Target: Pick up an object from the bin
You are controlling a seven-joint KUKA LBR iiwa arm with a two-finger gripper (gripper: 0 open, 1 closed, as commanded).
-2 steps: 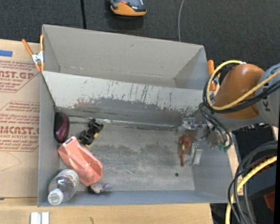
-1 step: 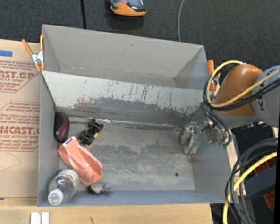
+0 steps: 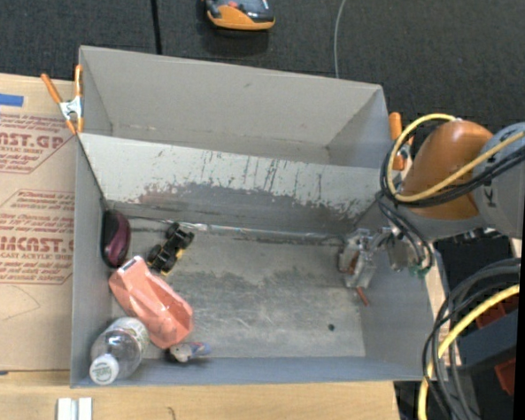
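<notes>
- A grey metal bin [image 3: 250, 115] is seen from above, with its scuffed floor mostly bare.
- The robot arm [image 3: 451, 167], with an orange cover and yellow cables, reaches in over the bin's rim at 3 o'clock.
- A pink, soft-looking packet [image 3: 150, 306] lies tilted at 8 o'clock on the bin floor, near the left wall.
- A clear plastic bottle [image 3: 116, 349] lies in the corner at 7 o'clock, touching the lower end of the pink packet.
- The hand [image 3: 358, 266] is held low over bare floor at 3 o'clock in the bin, well apart from all the loose things on the left; whether it is open or closed, and whether anything is gripped, cannot be told.
- A dark maroon oval object [image 3: 114, 237] rests against the left wall at 9 o'clock, just above the pink packet.
- A small black toy-like piece [image 3: 170, 246] lies just to the 3 o'clock side of the maroon object.
- A tiny mixed-colour item [image 3: 185, 352] lies by the near wall, at the 5 o'clock side of the pink packet.
</notes>
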